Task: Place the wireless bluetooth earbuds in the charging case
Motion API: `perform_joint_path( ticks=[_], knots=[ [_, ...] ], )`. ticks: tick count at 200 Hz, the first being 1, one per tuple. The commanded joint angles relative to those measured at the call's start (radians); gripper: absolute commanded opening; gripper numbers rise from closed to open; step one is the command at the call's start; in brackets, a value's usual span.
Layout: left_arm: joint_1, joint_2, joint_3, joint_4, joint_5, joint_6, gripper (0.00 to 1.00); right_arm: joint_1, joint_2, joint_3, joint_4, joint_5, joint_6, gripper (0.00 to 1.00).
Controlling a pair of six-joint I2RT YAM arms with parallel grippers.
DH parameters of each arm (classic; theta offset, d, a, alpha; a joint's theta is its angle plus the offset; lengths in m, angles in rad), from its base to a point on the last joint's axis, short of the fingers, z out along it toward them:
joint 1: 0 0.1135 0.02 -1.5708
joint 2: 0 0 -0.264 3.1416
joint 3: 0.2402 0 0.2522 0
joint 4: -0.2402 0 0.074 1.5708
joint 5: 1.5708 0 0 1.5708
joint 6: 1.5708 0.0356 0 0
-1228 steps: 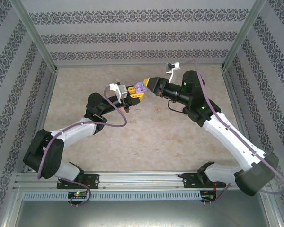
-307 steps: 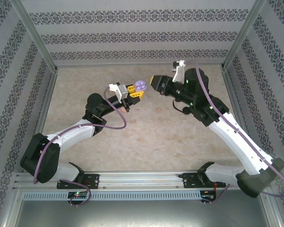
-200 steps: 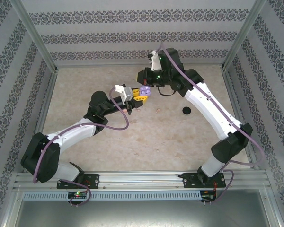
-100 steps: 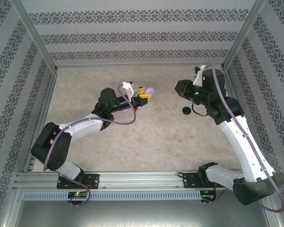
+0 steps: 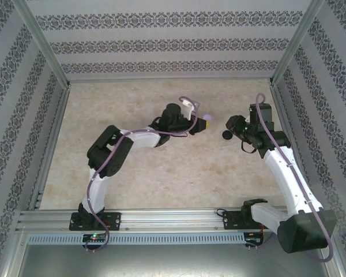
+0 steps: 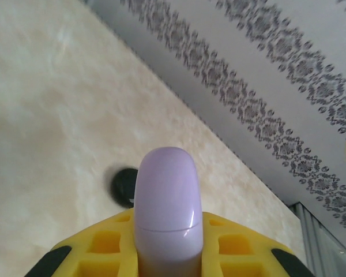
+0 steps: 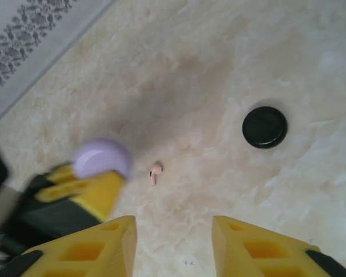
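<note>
While the left fingers (image 6: pixel 104 248) pinch a purple charging case (image 6: pixel 166 202), right fingers (image 7: pixel 98 242) spread above the worktop (image 7: pixel 219 57), pale pink earbud (image 7: pixel 155 171) lying on it, black round case (image 7: pixel 264 127) nearby.

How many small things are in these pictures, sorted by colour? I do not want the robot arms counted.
pale purple rounded plastic case: 1
black round case: 1
pale pink stemmed earbud: 1
Total: 3
</note>
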Motion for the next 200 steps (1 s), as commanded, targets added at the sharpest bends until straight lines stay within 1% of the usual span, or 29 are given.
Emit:
perform_joint_path(
  ticks=[1, 22, 38, 86, 97, 110, 128, 140, 157, 179, 200],
  knots=[
    [-0.053, 0.049, 0.08, -0.047, -0.02, -0.166, 0.0, -0.037, -0.024, -0.018, 0.026, 0.008, 0.002, 0.45],
    [-0.097, 0.093, 0.091, -0.043, -0.038, -0.225, 0.0, -0.07, -0.016, -0.006, 0.028, -0.019, -0.001, 0.46],
    [-0.128, 0.114, 0.089, -0.043, -0.076, -0.264, 0.0, -0.089, -0.006, 0.006, 0.028, -0.039, -0.004, 0.47],
    [-0.189, 0.188, 0.099, -0.024, -0.117, -0.371, 0.0, -0.1, 0.018, 0.003, 0.058, -0.069, 0.006, 0.49],
    [-0.201, 0.199, 0.109, -0.041, -0.126, -0.384, 0.01, -0.1, 0.023, 0.002, 0.065, -0.076, 0.01, 0.5],
    [-0.215, 0.209, 0.133, -0.098, -0.136, -0.382, 0.02, -0.1, 0.026, -0.001, 0.075, -0.078, 0.013, 0.52],
    [-0.225, 0.216, 0.159, -0.174, -0.158, -0.382, 0.05, -0.101, 0.033, 0.0, 0.081, -0.086, 0.015, 0.54],
    [-0.228, 0.219, 0.174, -0.22, -0.168, -0.386, 0.1, -0.103, 0.036, 0.002, 0.084, -0.094, 0.015, 0.56],
    [-0.23, 0.228, 0.2, -0.28, -0.178, -0.396, 0.13, -0.104, 0.035, 0.007, 0.086, -0.1, 0.015, 0.57],
    [-0.23, 0.236, 0.229, -0.367, -0.196, -0.412, 0.23, -0.106, 0.034, 0.015, 0.083, -0.107, 0.015, 0.6],
    [-0.23, 0.241, 0.243, -0.429, -0.207, -0.433, 0.29, -0.11, 0.03, 0.024, 0.076, -0.112, 0.016, 0.63]
  ],
)
